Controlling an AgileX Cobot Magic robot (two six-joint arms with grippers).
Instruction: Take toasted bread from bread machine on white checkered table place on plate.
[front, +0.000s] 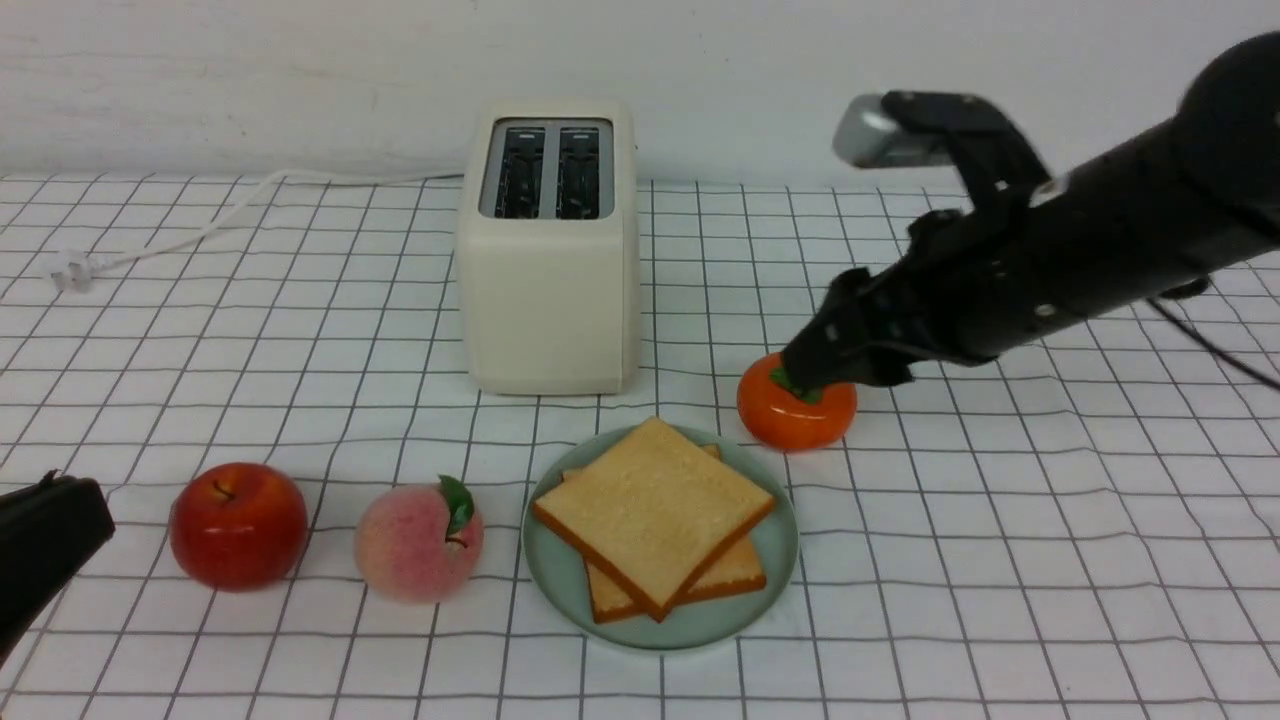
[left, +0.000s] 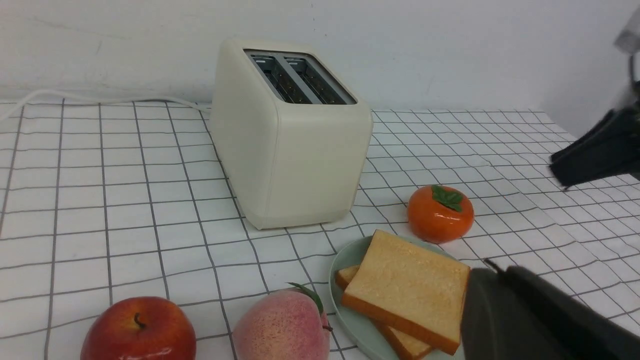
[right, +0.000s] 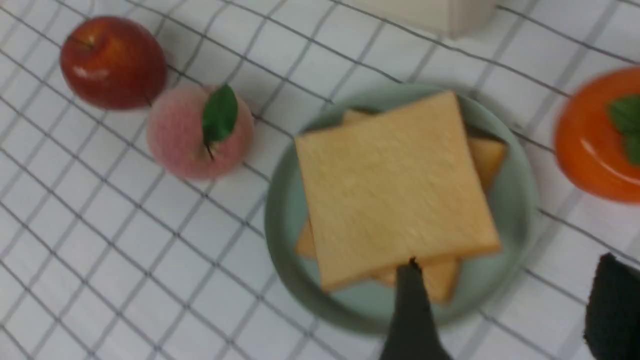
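Observation:
Two slices of toasted bread (front: 655, 505) lie stacked on the plate (front: 552, 575) at the front middle of the white checkered table (front: 1000, 560). The bread machine (front: 548, 250) stands behind the plate, and both its slots are empty. My right gripper (front: 812, 372) hovers open and empty in front of an orange persimmon, just behind and right of the plate. In the right wrist view the toast (right: 390, 190) and plate (right: 285, 225) lie below the spread fingers (right: 412, 310). My left gripper (front: 55, 530) is shut and empty at the front left. The left wrist view shows it (left: 492, 272) beside the toast (left: 405, 285).
A red apple (front: 238, 525) and a peach (front: 418, 540) sit in a row left of the plate. The persimmon (front: 795, 410) sits behind my right gripper. The toaster's white cord and plug (front: 75, 272) lie at the back left. A white wall closes the back.

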